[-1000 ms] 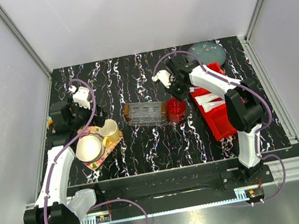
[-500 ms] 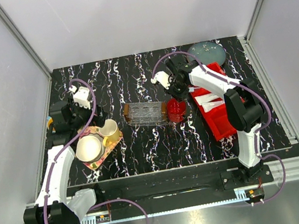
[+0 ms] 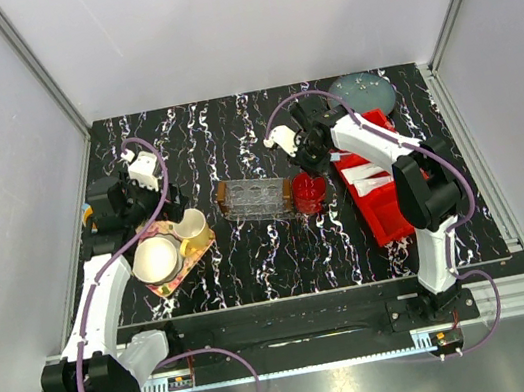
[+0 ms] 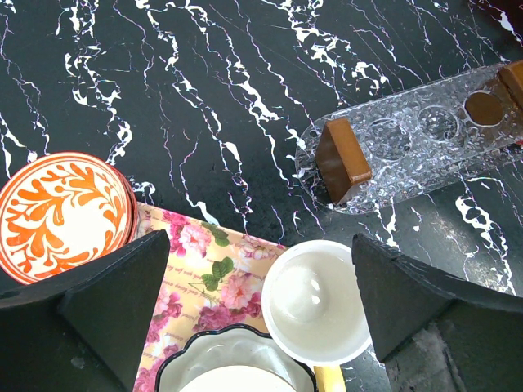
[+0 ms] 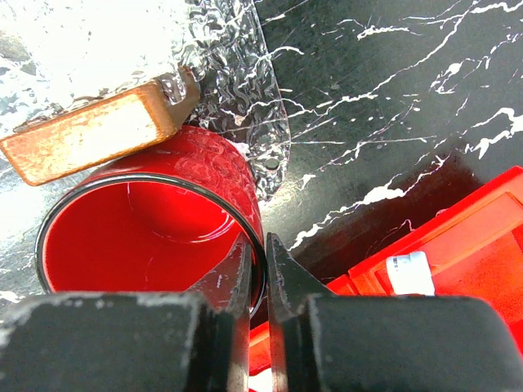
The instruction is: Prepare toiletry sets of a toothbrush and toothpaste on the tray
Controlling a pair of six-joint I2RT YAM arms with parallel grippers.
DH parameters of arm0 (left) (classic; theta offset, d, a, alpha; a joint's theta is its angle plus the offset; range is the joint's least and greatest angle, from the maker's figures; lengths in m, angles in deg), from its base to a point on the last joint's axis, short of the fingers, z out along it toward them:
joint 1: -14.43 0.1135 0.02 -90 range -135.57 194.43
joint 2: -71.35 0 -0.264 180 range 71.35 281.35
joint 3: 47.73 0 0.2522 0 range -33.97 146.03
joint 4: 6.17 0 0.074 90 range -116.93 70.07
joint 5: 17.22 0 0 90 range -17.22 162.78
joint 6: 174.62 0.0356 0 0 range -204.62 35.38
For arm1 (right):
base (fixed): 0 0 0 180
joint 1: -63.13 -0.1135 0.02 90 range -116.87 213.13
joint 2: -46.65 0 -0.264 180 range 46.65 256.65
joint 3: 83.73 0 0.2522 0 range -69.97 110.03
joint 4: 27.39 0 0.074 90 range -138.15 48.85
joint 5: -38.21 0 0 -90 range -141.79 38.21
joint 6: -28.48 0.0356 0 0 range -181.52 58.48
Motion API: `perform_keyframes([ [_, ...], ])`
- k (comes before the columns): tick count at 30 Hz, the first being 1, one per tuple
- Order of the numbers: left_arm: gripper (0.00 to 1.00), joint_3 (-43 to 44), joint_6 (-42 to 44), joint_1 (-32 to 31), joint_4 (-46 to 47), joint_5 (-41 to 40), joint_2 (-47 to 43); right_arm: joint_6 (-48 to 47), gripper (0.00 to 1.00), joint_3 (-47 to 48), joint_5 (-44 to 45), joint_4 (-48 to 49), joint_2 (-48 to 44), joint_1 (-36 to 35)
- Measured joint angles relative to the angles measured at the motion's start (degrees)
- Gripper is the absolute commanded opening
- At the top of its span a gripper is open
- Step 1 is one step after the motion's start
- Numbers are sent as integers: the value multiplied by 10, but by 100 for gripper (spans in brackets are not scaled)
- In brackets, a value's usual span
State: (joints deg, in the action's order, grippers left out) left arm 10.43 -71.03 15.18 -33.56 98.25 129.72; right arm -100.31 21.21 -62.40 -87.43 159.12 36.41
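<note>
My right gripper (image 5: 259,249) is nearly closed, pinching the thin wall of a red cup (image 5: 147,237), one finger inside the rim and one outside. The cup stands on the bench (image 5: 392,98), black with white veins, touching the right end of the tray (image 5: 237,73). That end's brown wooden handle (image 5: 90,139) sits against the cup's rim. The tray is clear plastic with ribbed, rippled walls and round dimples pressed into its floor. In the overhead view it lies crosswise near the middle of the bench, with a wooden handle at each end. To the right of the tray, past the cup, is a red compartment bin (image 5: 458,253) holding the toothpaste (image 5: 409,272). It shows here as the end of a white tube with a tiny dark mark too small to read. From above, two pale tubes lie in that bin. I can read no brand or label anywhere. My left gripper (image 4: 261,278) is spread wide, holding nothing, and hangs left of the tray over a flowery pink-yellow tray (image 4: 196,253). That one carries a white cup (image 4: 319,302) and a dark-rimmed bowl (image 4: 229,367). An orange-patterned plate (image 4: 61,212) sits farther left of the tray.
</note>
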Motion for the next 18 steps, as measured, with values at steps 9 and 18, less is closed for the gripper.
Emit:
perform_keyframes([
  [9,99,0,0,0,0,0,0,-2,5,2,0,0,1,0],
  [18,99,0,0,0,0,0,0,-3,13,5,0,8,5,0],
])
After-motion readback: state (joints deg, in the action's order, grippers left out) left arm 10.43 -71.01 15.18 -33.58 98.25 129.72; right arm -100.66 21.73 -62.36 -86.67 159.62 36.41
